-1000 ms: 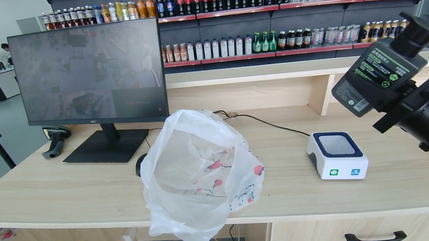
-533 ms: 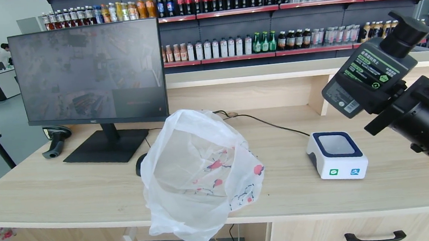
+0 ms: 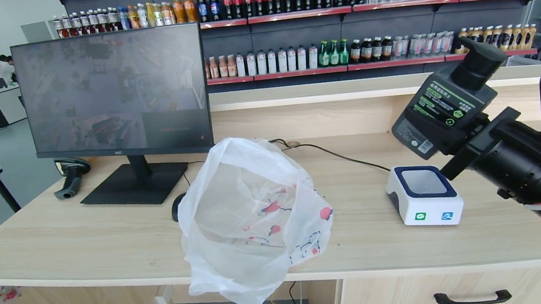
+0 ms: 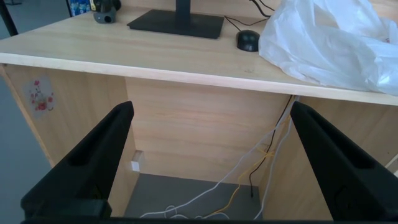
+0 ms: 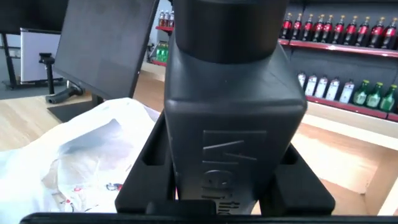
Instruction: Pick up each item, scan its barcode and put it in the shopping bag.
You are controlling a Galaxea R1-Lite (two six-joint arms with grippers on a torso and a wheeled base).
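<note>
While it is clamped between the fingers of the right gripper [image 3: 468,139], the dark bottle [image 3: 444,105] is held tilted in the air, cap pointing up and away, just above the far right edge of the barcode scanner [image 3: 424,196] on the counter [image 3: 85,239]. The shopping bag [image 3: 251,213] is seen standing open at the counter's front edge, left of the scanner. The left gripper [image 4: 211,112] is held wide open and empty, low before the counter front.
</note>
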